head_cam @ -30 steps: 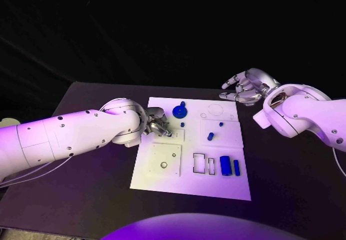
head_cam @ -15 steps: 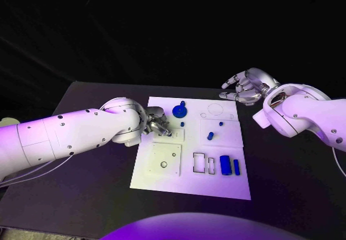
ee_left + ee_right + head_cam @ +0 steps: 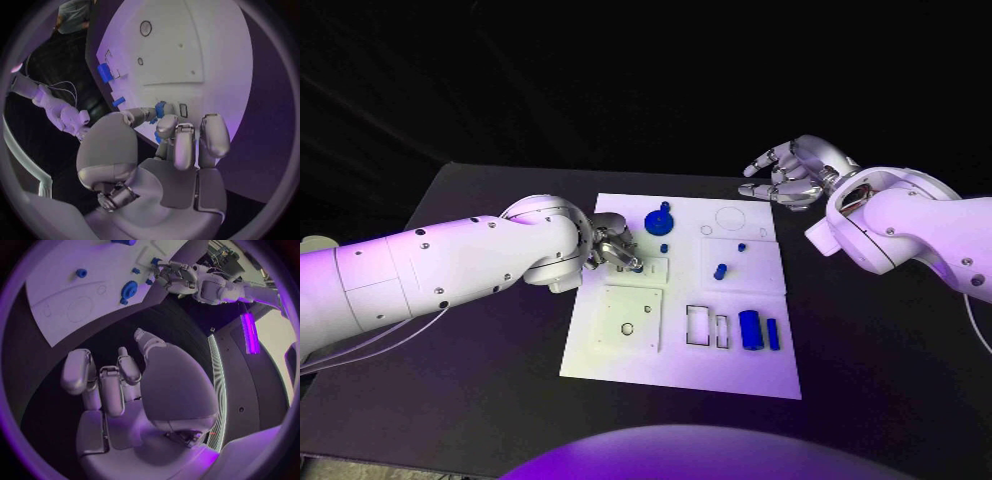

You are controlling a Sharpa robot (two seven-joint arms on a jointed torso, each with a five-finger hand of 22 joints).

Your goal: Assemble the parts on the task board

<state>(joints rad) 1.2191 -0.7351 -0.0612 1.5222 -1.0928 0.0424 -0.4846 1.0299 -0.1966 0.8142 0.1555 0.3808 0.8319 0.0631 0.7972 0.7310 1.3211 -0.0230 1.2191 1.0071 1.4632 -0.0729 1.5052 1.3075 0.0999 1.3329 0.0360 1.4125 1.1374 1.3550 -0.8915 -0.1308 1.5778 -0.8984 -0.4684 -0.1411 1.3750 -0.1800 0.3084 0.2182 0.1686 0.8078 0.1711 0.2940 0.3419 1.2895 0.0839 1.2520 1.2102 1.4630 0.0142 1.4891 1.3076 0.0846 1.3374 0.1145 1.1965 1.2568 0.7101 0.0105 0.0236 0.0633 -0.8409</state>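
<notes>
The white task board (image 3: pixel 733 375) lies in the middle of the black table. My left hand (image 3: pixel 610 248) rests over the board's left edge and pinches a small blue part (image 3: pixel 161 108) between thumb and finger, just above a square recess. A round blue part (image 3: pixel 659 220) stands near the far edge, with a small blue peg (image 3: pixel 721 271) mid-board. A blue cylinder (image 3: pixel 751 331) and a thin blue bar (image 3: pixel 773 335) lie at the right. My right hand (image 3: pixel 790 172) hovers beyond the board's far right corner, fingers apart and holding nothing.
A square plate with a small hole (image 3: pixel 630 320) sits in the board's left half, next to two rectangular slots (image 3: pixel 707 328). Bare black table (image 3: pixel 488 400) surrounds the board. In the right wrist view the left hand (image 3: pixel 178 277) reaches onto the board (image 3: pixel 69 285).
The left hand's fingers have stayed over the board's left edge, and the pinched blue part now peeks out at the fingertips. The right hand has not moved.
</notes>
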